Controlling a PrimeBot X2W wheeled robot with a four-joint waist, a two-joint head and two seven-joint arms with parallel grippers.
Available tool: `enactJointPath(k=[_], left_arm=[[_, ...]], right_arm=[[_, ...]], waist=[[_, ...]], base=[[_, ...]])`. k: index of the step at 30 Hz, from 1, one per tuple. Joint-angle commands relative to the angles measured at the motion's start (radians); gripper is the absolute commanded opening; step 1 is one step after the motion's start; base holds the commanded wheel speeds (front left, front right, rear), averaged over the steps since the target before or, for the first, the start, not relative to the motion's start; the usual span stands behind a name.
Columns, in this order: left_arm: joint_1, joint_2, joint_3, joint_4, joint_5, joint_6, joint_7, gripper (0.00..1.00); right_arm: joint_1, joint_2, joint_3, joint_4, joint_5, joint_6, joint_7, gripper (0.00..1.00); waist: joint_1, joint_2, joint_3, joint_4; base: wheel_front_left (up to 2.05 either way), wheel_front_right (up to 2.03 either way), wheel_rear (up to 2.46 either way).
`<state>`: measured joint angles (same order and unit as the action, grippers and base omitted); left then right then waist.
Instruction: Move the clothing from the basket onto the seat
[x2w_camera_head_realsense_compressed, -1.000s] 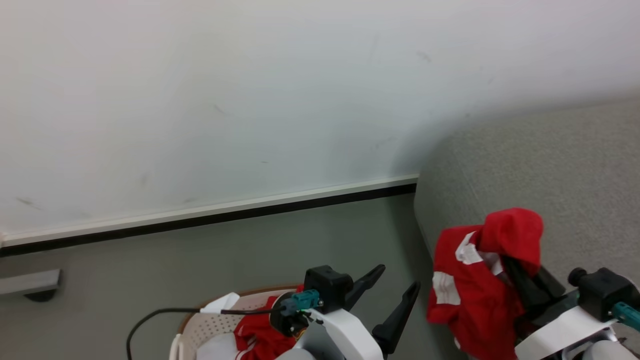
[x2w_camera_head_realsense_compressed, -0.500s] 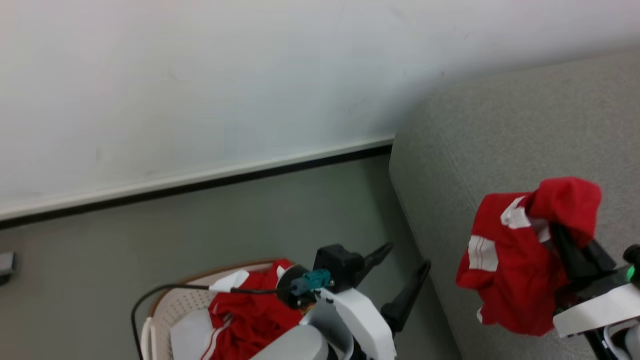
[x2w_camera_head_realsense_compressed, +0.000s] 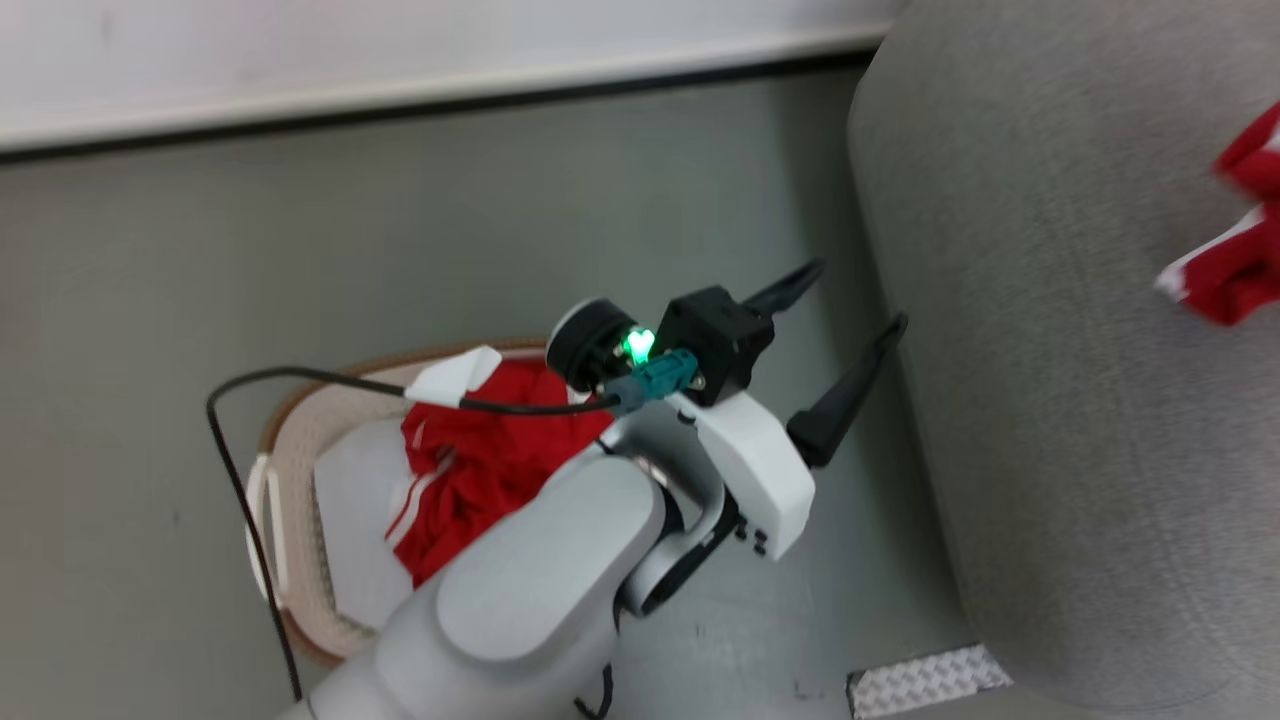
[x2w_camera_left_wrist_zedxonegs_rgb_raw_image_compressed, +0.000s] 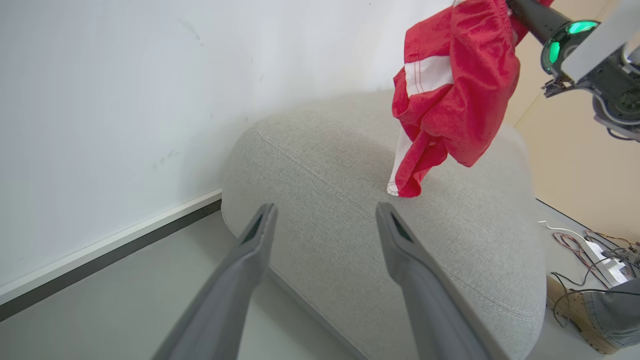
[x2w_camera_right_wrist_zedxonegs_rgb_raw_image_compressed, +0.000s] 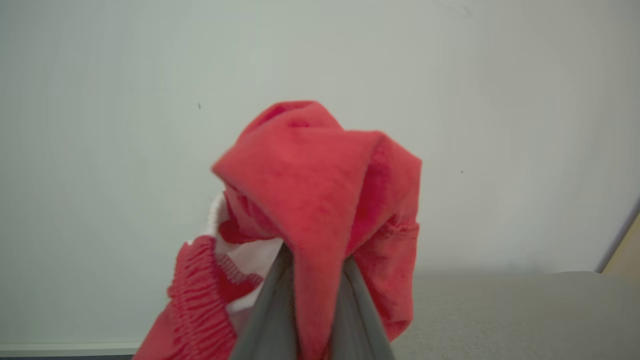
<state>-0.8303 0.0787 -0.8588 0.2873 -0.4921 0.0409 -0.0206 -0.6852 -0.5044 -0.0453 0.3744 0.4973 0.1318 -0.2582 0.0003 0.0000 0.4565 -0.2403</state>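
Note:
My right gripper (x2w_camera_right_wrist_zedxonegs_rgb_raw_image_compressed: 312, 272) is shut on a red garment with white panels (x2w_camera_right_wrist_zedxonegs_rgb_raw_image_compressed: 320, 200), which drapes over its fingers. The left wrist view has that garment (x2w_camera_left_wrist_zedxonegs_rgb_raw_image_compressed: 452, 95) hanging above the grey seat (x2w_camera_left_wrist_zedxonegs_rgb_raw_image_compressed: 350, 200), its lowest corner at or just above the cushion. A slice of it (x2w_camera_head_realsense_compressed: 1235, 255) shows at the right edge of the head view, over the seat (x2w_camera_head_realsense_compressed: 1050, 350). My left gripper (x2w_camera_head_realsense_compressed: 850, 300) is open and holds nothing, above the floor beside the seat's edge. Behind my left arm, the cream basket (x2w_camera_head_realsense_compressed: 300, 440) holds more red clothing (x2w_camera_head_realsense_compressed: 480, 470) on its pale lining.
A white wall with a dark baseboard (x2w_camera_head_realsense_compressed: 400, 95) runs behind the basket and seat. A black cable (x2w_camera_head_realsense_compressed: 230, 440) loops from my left wrist past the basket. A metal floor plate (x2w_camera_head_realsense_compressed: 925, 680) lies by the seat's corner. A person's shoe (x2w_camera_left_wrist_zedxonegs_rgb_raw_image_compressed: 575, 315) and loose wires (x2w_camera_left_wrist_zedxonegs_rgb_raw_image_compressed: 585, 240) lie beyond the seat.
The head camera has tilted down, showing more floor and basket. My right gripper has carried the red garment further right over the seat, now mostly out of the head view.

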Motion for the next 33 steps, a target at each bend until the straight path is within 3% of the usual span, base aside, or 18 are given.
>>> enactJointPath(k=[1, 7, 13, 16, 22, 23, 25, 26, 33], left_arm=[[-0.022, 0.008, 0.002, -0.001, 0.021, 0.000, -0.008, 1.00], [-0.113, 0.001, 0.024, -0.017, 0.034, 0.006, -0.028, 1.00], [-0.155, -0.010, 0.015, -0.038, 0.045, 0.004, -0.060, 1.00], [-0.156, -0.014, 0.000, -0.045, 0.045, 0.005, -0.068, 1.00], [-0.164, -0.016, -0.016, -0.052, 0.051, 0.010, -0.082, 1.00], [-0.163, -0.015, -0.019, -0.051, 0.052, 0.010, -0.083, 1.00], [-0.161, -0.012, -0.023, -0.049, 0.053, 0.010, -0.085, 1.00], [-0.161, -0.010, -0.023, -0.048, 0.053, 0.011, -0.085, 1.00], [-0.128, 0.003, -0.022, -0.034, 0.027, 0.013, -0.091, 1.00]], right_arm=[[-0.036, -0.009, -0.013, 0.020, 0.007, -0.002, -0.006, 0.00], [-0.270, -0.126, -0.138, 0.181, 0.016, -0.002, 0.032, 0.00], [-0.442, -0.236, -0.234, 0.358, -0.062, -0.002, 0.031, 0.00], [-0.479, -0.226, -0.259, 0.444, -0.101, -0.002, 0.017, 0.00], [-0.466, -0.119, -0.261, 0.580, -0.150, -0.002, -0.005, 0.00], [-0.460, -0.106, -0.262, 0.593, -0.156, -0.002, -0.007, 0.05], [-0.448, -0.080, -0.269, 0.607, -0.171, -0.002, -0.007, 0.49], [-0.442, -0.070, -0.276, 0.602, -0.179, -0.002, -0.007, 1.00], [-0.359, -0.008, -0.254, 0.505, -0.218, -0.002, -0.007, 1.00]], waist=[[-0.0003, 0.0000, 0.120, 0.059], [-0.0003, 0.0000, 0.248, 0.115], [-0.0003, 0.0000, 0.326, 0.177], [-0.0003, 0.0000, 0.344, 0.192], [-0.0003, 0.0000, 0.357, 0.173], [-0.0003, 0.0000, 0.353, 0.168], [-0.0003, 0.0000, 0.340, 0.158], [-0.0003, 0.0000, 0.334, 0.154], [-0.0003, 0.0000, 0.258, 0.120]], base=[[0.00, 0.00, 0.00], [0.00, 0.00, 0.00], [0.00, 0.00, 0.00], [0.00, 0.00, 0.00], [0.00, 0.00, 0.00], [0.00, 0.00, 0.00], [0.00, 0.00, 0.00], [0.00, 0.00, 0.00], [0.00, 0.00, 0.00]])
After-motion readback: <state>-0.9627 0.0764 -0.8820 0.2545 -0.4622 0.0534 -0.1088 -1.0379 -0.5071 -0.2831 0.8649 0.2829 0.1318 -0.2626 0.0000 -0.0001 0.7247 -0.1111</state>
